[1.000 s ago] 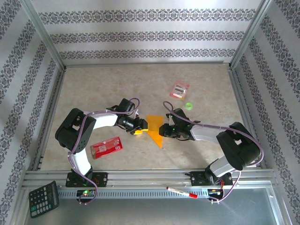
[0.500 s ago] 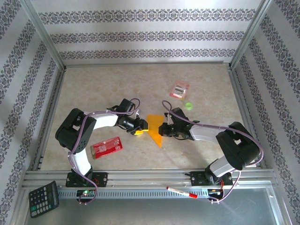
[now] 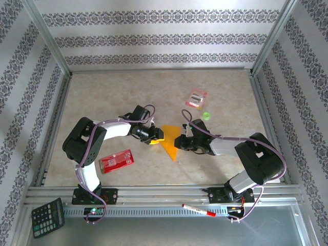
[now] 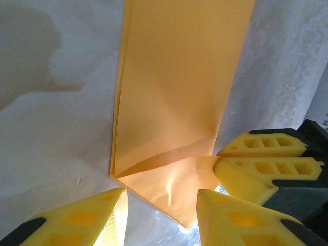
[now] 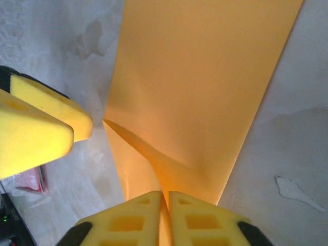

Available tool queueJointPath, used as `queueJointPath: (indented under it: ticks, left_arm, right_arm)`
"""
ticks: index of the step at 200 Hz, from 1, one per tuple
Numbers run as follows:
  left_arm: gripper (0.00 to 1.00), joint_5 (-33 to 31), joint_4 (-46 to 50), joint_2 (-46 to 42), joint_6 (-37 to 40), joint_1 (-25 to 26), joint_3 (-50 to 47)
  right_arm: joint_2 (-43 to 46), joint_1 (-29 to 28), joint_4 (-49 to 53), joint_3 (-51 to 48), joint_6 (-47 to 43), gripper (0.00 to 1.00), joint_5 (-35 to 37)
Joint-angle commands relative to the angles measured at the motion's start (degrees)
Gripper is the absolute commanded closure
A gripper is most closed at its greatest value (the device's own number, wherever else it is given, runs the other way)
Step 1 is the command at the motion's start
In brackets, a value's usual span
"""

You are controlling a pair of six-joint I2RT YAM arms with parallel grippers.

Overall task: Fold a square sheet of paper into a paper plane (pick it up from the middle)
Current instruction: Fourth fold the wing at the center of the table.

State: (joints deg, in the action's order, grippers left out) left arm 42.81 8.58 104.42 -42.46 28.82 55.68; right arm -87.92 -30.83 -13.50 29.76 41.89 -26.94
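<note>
on the beige marbled table (image 3: 102, 97), the thin orange-yellow paper sheet (image 3: 170, 142), partly folded, lies in the middle. the right gripper (image 5: 165, 197) pinches its raised edge, probably to hold the fold; the left gripper (image 4: 161, 205) stands open around one corner.

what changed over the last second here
The left gripper slid a little rightward in the top view, toward the folded orange paper, jaws open around its corner. The right gripper barely shifted and pinches the paper's raised fold. The paper, red packet and pink packet stayed put.
</note>
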Motion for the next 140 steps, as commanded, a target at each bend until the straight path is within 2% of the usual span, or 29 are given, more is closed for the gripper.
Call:
queueJointPath:
  ticks: [1, 50, 83, 140]
  left_arm:
    - [0.61, -0.5, 1.4, 0.6, 0.2, 0.4, 1.0]
    - [0.62, -0.1, 2.1, 1.2, 0.4, 0.6, 1.5]
    - [0.63, -1.2, 4.2, 1.8, 1.2, 0.6, 2.5]
    - [0.63, 0.1, 3.7, 3.0, 0.8, 0.7, 3.6]
  right_arm:
    - [1.9, 0.9, 0.8, -0.9, -1.5, 0.84, -0.1]
    - [0.7, 1.4, 1.3, -1.6, -1.8, 0.83, 0.2]
    - [-0.2, 1.5, 3.2, -1.5, -2.6, 0.91, 1.7]
    - [-0.8, 1.5, 4.0, -1.8, -3.1, 0.97, 2.5]
